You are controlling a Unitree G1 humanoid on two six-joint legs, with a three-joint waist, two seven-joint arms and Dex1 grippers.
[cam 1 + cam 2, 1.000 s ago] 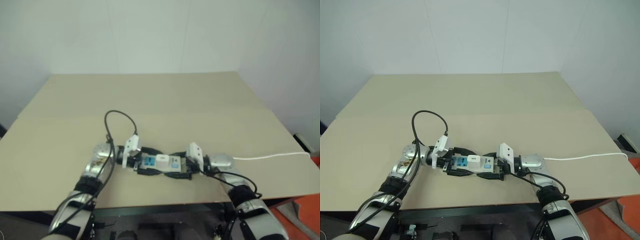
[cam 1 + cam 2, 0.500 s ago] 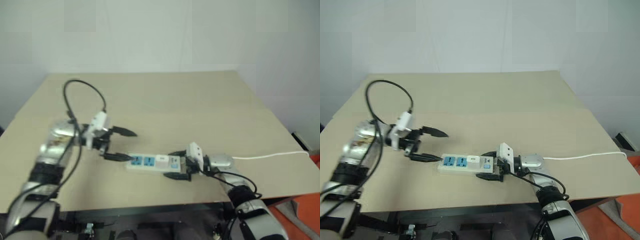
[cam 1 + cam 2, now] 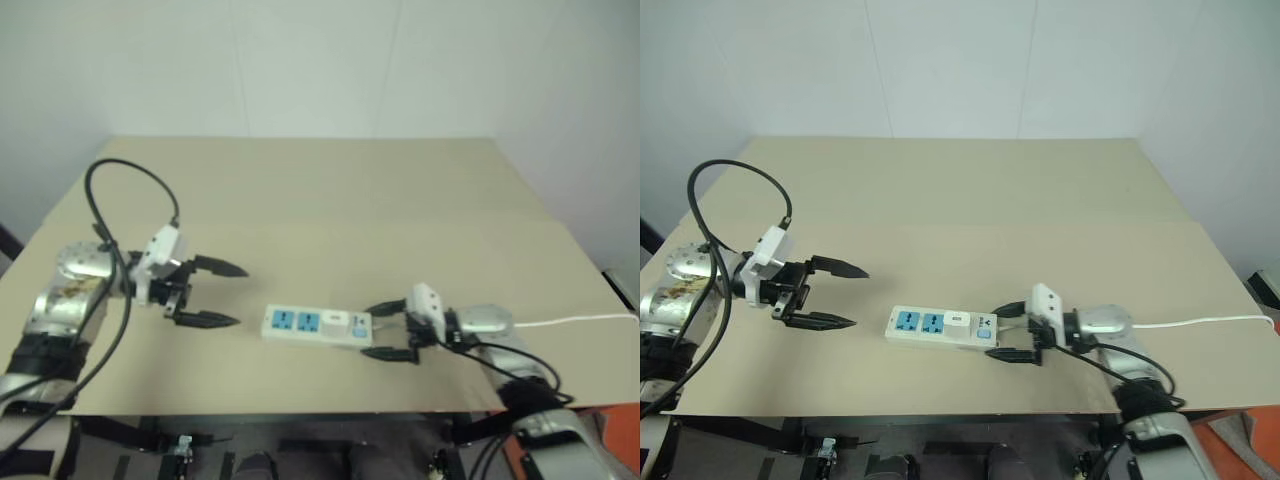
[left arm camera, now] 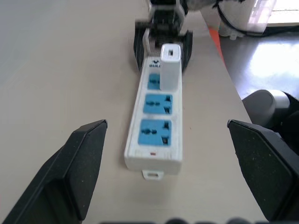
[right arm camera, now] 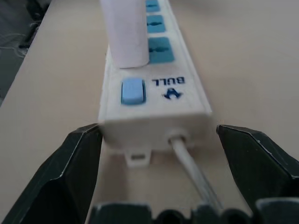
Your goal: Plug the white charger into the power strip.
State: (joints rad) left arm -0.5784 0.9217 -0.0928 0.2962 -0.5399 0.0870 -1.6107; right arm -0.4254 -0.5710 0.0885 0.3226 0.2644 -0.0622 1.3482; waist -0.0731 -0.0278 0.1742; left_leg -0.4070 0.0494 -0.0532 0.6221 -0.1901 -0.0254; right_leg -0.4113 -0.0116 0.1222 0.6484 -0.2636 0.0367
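The light, rigid white charger (image 4: 170,66) stands plugged upright in the power strip (image 3: 940,326) between the open, empty left gripper (image 3: 830,295) and right gripper (image 3: 1012,333), best pinched by its flat sides.

Even, diffuse overhead light with soft shadows on the table (image 3: 970,190); left eye view hazier than right; wrist views blur nearest foreground, bright glare at one corner.

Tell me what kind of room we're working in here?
Probably a bare lab or test room, not a home: one plain beige table against blank white walls, holding the power strip with the white charger plugged in.
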